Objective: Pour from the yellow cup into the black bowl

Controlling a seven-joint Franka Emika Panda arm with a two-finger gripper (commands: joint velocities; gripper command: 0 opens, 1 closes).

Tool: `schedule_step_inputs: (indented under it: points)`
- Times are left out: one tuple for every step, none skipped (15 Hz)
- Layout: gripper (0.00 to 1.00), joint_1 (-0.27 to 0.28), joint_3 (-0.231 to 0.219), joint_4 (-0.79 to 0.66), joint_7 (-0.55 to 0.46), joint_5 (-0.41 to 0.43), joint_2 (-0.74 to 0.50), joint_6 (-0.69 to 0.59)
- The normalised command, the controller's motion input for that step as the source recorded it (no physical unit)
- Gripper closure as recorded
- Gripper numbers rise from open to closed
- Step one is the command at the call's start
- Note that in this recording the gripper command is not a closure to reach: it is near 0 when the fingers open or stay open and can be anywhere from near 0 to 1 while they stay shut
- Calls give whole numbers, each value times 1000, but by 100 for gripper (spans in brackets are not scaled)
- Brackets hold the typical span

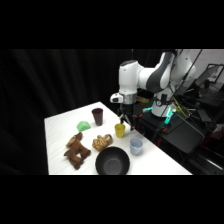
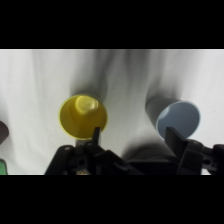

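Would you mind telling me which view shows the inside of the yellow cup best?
The wrist view: it looks down into the yellow cup, showing its rim and a pale patch inside. The side view shows the cup only small, from outside, beneath the gripper.

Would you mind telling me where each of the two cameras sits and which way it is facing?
Side view: fixed beside the table, looking across and down on it; shows the white arm and its gripper above the yellow cup, with the black bowl nearer the camera.
Wrist view: on the arm's wrist, looking down past the gripper; its black linkage and fingers rise from the bottom.
Shared: the yellow cup, the blue cup, the gripper.
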Motion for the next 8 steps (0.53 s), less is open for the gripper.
schedule_step_inputs:
  points:
    - [0, -88, -31, 12, -183, -41, 329, 497]
    - [0, -98, -21, 29, -172, -51, 311, 436]
    - [0, -104, -9, 34, -148, -69, 287, 386]
    - [0, -106, 6, 46, -132, -74, 253, 317]
    - [0, -101, 13, 52, -98, -97, 215, 263]
    - [0, -86, 6, 54, -42, -152, 183, 219]
    - [0, -71, -3, 62, -1, -184, 157, 182]
    - [0, -64, -8, 76, 13, -192, 144, 139]
